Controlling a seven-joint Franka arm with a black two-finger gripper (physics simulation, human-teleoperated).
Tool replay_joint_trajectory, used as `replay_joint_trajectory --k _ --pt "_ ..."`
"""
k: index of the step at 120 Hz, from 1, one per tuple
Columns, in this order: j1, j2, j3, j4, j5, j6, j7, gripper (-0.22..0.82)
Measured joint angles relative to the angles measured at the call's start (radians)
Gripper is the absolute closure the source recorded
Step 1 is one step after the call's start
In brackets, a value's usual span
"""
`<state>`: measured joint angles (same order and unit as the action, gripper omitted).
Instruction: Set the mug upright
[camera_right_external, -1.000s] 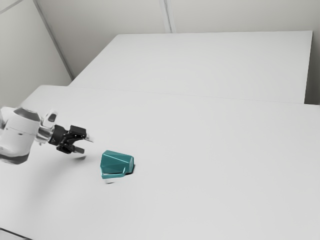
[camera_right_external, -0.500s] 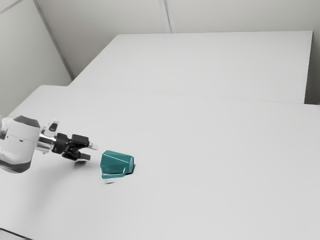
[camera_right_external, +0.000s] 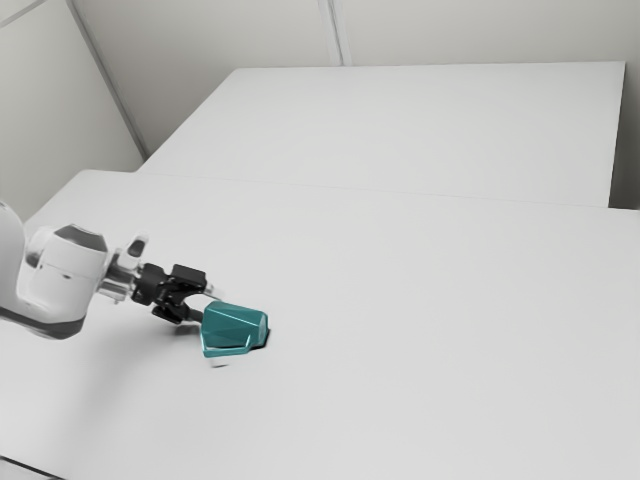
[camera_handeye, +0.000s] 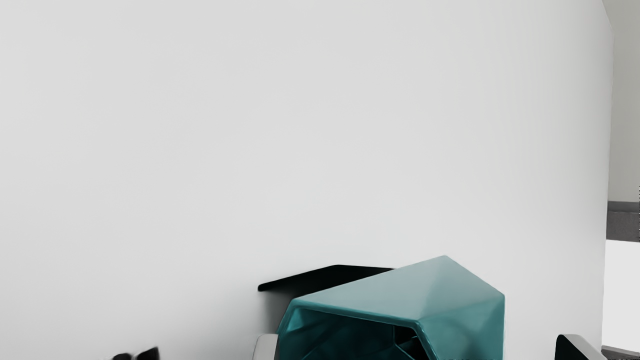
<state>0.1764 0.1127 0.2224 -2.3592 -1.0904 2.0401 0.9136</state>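
Lying on its side, the mug (camera_right_external: 233, 328) looks faceted teal.

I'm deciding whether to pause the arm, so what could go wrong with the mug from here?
The mug lies on its side, mouth toward the open gripper. One finger is close by the rim, the other well clear, so closing might shove or roll the mug. The fingers are near the mouth end, so a shallow grip could slip while turning it upright.
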Motion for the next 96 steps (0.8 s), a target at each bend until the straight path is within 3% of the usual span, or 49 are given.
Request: replay_joint_trajectory --k 21,61,96 --pt "-0.023 0.001 -0.003 -0.001 -0.004 0.007 -0.032 0.03" --pt "-0.023 -0.001 -0.003 -0.002 -0.006 0.015 -0.075 0.48" --pt "-0.026 -0.014 -0.004 0.004 -0.005 0.022 -0.106 0.62"
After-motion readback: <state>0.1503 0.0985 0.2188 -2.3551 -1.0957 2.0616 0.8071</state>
